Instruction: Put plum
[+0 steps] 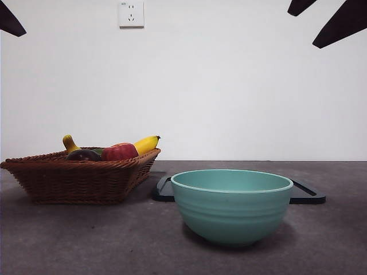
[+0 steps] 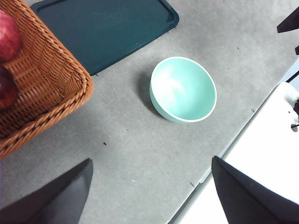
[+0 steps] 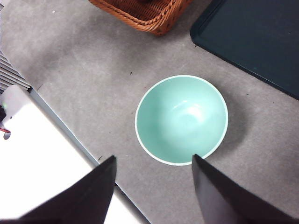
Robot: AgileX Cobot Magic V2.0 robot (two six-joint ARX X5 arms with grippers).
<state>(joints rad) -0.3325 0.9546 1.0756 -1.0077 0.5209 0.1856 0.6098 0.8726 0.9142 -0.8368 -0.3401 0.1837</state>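
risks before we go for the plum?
1. The plum sits low in the basket, pressed against the red apple; an open claw may well nudge or grab the apple instead.
2. A banana lies just behind, crowding the approach.
3. The bowl is unanchored; a hard drop could shift it.

The small, round, glossy plum (image 1: 84, 154) of very dark purple-maroon skin lies low inside the brown woven wicker basket (image 1: 80, 179), touching the red apple (image 1: 119, 152). It sits well apart from both grippers, which hang high above the table, neither touching it.
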